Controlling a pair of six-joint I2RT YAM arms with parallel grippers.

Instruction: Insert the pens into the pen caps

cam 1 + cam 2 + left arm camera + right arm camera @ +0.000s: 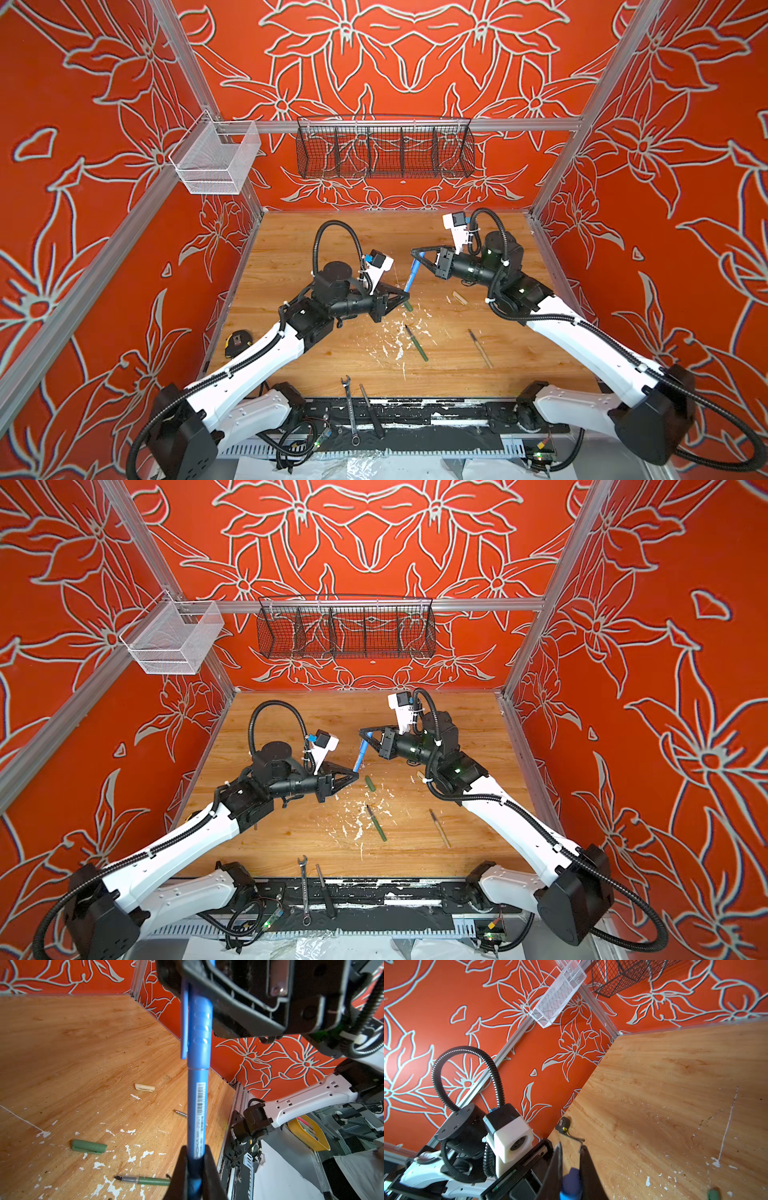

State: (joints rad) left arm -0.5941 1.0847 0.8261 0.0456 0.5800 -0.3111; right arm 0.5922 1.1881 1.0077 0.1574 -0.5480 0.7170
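- Blue plastic stick pen (410, 277): clear of the wooden tabletop (316, 357), carried in the air between the two arms. Its long axis runs straight from one set of jaws to the other, slanting up and away from the left arm.
- Left gripper (404, 296): jaws drawn in narrow, pinching the barrel's lower end (both fingers press the barrel in the left wrist view).
- Right gripper (417, 252): jaws closed on the blue clipped plastic cap (199, 1022) at the pen's far end.
- Cap and barrel are in line, and the cap's mouth meets the barrel at a thin seam. It appears seated; whether it is fully home cannot be told.
- Judgement: any last press must follow that shared axis, gripper towards gripper; a sideways offset would bend the pen.
- Uncapped on the tabletop: the green stubby cap (408, 306) just beside the left gripper, the green stick pen (417, 343) nearer the front, and the tan stick pen (481, 348) and tan stubby cap (459, 297) on the right arm's side. The left arm is nearer the green pair.
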